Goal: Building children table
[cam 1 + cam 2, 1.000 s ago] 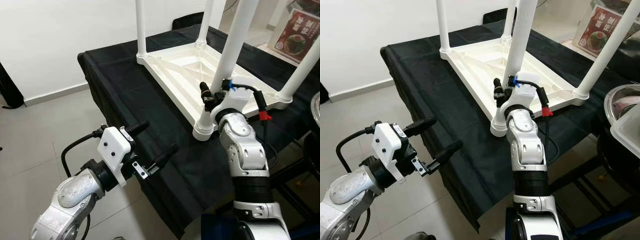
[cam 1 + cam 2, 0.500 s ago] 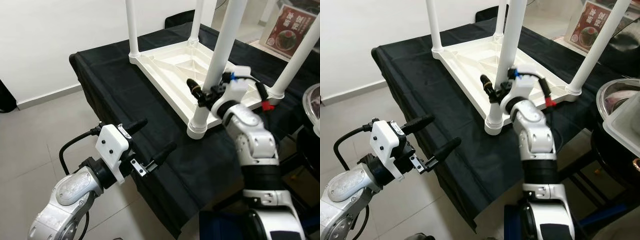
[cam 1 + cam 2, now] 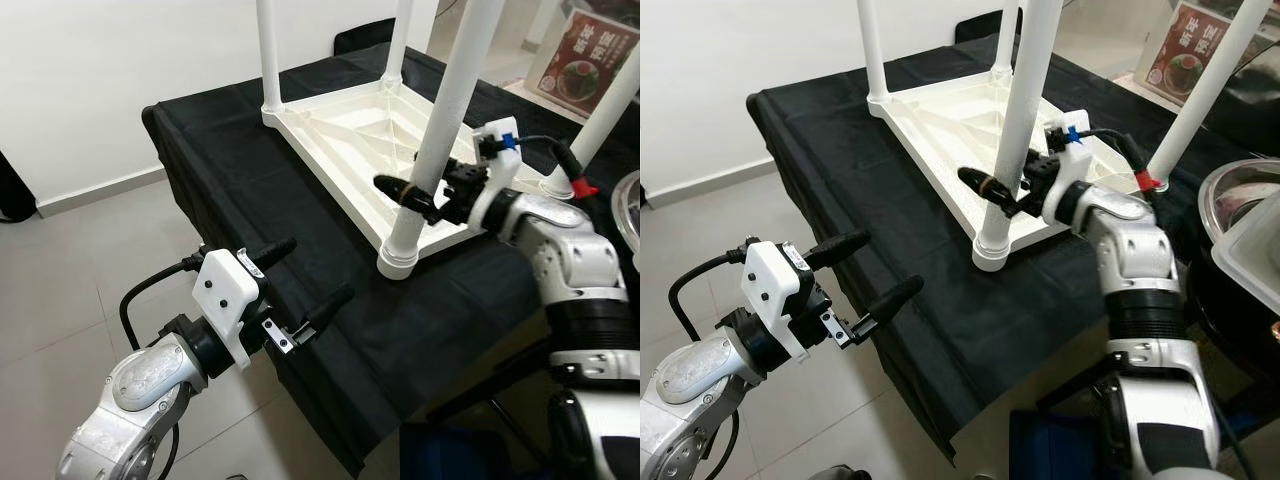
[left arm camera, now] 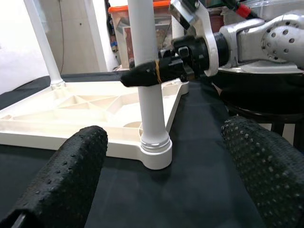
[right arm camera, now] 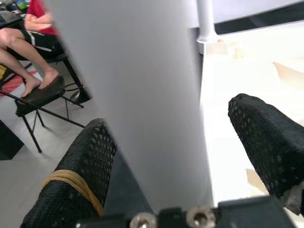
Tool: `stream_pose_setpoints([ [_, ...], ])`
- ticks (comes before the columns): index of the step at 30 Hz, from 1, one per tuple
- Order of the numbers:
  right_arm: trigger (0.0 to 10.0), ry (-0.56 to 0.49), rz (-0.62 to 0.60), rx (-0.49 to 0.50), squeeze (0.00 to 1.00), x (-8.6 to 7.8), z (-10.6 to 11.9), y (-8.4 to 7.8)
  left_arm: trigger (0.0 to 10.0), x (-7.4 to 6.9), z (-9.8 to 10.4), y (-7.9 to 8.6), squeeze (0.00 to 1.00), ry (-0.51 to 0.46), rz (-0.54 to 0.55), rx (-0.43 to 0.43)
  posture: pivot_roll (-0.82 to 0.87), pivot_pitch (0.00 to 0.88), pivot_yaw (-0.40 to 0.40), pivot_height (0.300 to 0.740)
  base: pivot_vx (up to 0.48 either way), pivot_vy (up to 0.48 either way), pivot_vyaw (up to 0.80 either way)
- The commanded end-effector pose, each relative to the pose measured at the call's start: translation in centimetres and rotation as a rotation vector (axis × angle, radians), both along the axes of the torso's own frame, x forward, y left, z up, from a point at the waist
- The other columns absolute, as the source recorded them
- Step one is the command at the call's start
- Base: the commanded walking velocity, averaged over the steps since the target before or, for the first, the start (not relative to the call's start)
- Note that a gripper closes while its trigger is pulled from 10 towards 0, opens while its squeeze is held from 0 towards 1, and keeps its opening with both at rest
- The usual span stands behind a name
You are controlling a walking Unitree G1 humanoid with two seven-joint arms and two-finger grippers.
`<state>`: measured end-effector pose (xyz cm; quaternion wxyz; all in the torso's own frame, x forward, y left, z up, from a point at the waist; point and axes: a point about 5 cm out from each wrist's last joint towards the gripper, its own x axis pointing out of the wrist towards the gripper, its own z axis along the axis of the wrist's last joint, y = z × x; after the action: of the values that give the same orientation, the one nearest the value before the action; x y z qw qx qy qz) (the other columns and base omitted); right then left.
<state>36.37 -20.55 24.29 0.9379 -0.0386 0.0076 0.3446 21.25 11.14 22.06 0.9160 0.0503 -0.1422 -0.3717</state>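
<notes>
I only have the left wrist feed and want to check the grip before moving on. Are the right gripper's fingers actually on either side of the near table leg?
Observer: Yes, the right gripper is open with the near leg between its fingers.
Operator: Where is my left gripper relative to the table?
Observer: The left gripper is open, hovering off the black-clothed table's near edge, above the floor.
Operator: How many legs are fitted?
Observer: Four stand upright on the overturned white tabletop.
</notes>
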Motion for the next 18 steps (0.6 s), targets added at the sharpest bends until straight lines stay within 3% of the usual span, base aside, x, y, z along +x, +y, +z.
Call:
stream_pose_setpoints([
  [1, 10.0, -0.012, -0.001, -0.01, 0.0, 0.2, 0.2, -0.1, 10.0, -0.2, -0.1, -0.3, 0.0, 0.014, -0.021, 0.002, 0.01, 0.126, -0.045, 0.74, 0.0, 0.0, 0.0],
  [2, 0.0, -0.011, -0.015, -0.013, 0.0, 0.2, 0.2, -0.2, 10.0, -0.2, -0.2, -0.2, 0.0, 0.016, -0.017, 0.005, 0.02, 0.126, -0.047, 0.74, 0.0, 0.0, 0.0],
  [7, 0.0, -0.004, -0.031, -0.031, 0.0, 0.3, -0.3, -0.3, 10.0, -0.2, -0.3, 0.0, 0.0, 0.02, -0.007, 0.009, 0.01, 0.127, -0.05, 0.74, 0.0, 0.0, 0.0],
  [12, 0.0, 0.0, -0.148, -0.09, 0.0, 0.5, -1.4, -0.5, 10.0, -0.2, -0.9, 0.5, 0.0, 0.038, 0.014, 0.031, 0.01, 0.123, -0.052, 0.74, 0.0, 0.0, 0.0],
  [14, 0.0, 0.055, -0.431, -0.134, 0.0, 0.9, -3.5, -1.8, 10.0, -0.1, -0.9, 0.8, 0.0, 0.04, 0.028, 0.028, 0.01, 0.118, -0.053, 0.74, 0.0, 0.0, 0.0],
  [15, 0.0, 0.055, -0.431, -0.134, 0.0, 0.9, -3.5, -1.8, 10.0, -0.1, -0.9, 0.8, 0.0, 0.04, 0.028, 0.028, 0.01, 0.118, -0.053, 0.74, 0.0, 0.0, 0.0],
  [16, 0.0, 0.073, -0.552, -0.153, 0.0, 0.9, -4.2, -2.3, 10.0, -0.1, -0.9, 0.9, 0.0, 0.04, 0.034, 0.03, 0.01, 0.117, -0.055, 0.74, 0.0, 0.0, 0.0],
  [17, 0.0, 0.073, -0.552, -0.153, 0.0, 0.9, -4.2, -2.3, 10.0, -0.1, -0.9, 0.9, 0.0, 0.04, 0.034, 0.03, 0.01, 0.117, -0.055, 0.74, 0.0, 0.0, 0.0],
  [18, 0.0, 0.083, -0.68, -0.159, 0.0, 0.7, -4.8, -2.9, 10.0, -0.1, -0.9, 0.9, 0.0, 0.04, 0.036, 0.03, 0.01, 0.117, -0.055, 0.74, 0.0, 0.0, 0.0],
])
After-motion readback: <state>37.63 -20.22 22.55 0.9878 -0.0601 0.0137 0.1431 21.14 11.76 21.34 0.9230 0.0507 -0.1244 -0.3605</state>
